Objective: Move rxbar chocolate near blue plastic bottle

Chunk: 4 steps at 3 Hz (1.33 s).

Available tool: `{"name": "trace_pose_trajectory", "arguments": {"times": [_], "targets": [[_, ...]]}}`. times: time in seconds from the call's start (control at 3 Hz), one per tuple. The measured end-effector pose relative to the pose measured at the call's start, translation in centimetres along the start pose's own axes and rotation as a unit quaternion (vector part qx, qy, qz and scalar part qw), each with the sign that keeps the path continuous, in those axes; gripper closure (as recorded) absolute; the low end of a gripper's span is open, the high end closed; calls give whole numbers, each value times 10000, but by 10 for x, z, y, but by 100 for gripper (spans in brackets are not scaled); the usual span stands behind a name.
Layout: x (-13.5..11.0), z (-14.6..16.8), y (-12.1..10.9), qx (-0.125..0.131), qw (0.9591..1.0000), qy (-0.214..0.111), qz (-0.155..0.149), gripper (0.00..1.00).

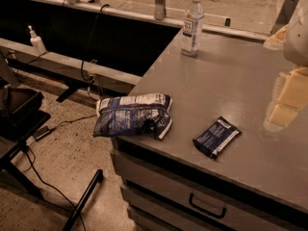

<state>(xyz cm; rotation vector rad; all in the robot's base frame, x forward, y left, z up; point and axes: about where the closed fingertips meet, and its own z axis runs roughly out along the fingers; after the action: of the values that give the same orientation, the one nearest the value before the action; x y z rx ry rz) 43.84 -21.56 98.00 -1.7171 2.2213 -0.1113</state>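
Observation:
The rxbar chocolate (217, 136) is a small flat dark-blue wrapper with a white band at one end. It lies on the grey counter (226, 81) near the front edge. The blue plastic bottle (192, 25) stands upright at the counter's far left corner, clear with a white cap and a label. My gripper (283, 107) hangs pale and blurred at the right edge of the view, above the counter. It is to the right of the bar, apart from it, and far from the bottle.
A large blue-and-white chip bag (132, 115) lies at the counter's left front corner, partly over the edge. Drawers with a handle (207, 207) sit below. A small white pump bottle (36, 41) stands on a ledge at left. Cables and a stand are on the floor.

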Motion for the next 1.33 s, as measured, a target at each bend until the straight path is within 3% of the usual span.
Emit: {"name": "trace_pose_trajectory", "arguments": {"times": [0.67,1.0,1.33], "targets": [[-2,16,1,-55,9998,-68,161,0],[1,67,10,-246,9965,-324,725,0],[-1,98,17,-362,9925,-555,1026,0]]}}
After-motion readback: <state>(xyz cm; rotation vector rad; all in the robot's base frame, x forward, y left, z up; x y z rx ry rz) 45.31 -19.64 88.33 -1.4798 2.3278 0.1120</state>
